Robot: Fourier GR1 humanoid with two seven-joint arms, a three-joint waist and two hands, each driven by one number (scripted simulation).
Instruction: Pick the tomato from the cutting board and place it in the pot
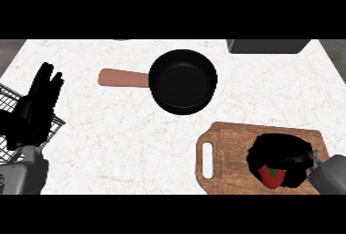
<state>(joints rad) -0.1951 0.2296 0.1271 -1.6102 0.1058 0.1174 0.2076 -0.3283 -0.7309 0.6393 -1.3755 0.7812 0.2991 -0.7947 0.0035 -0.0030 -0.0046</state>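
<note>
The tomato (272,177) sits on the cutting board (229,151) at near right, with the right hand (280,153) curled over it, fingers wrapped round it. The black pot (182,82) with its reddish handle is further back, mid-counter. Left hand (37,107) rests open at the left edge, fingers up, over a wire rack (10,98).
</note>
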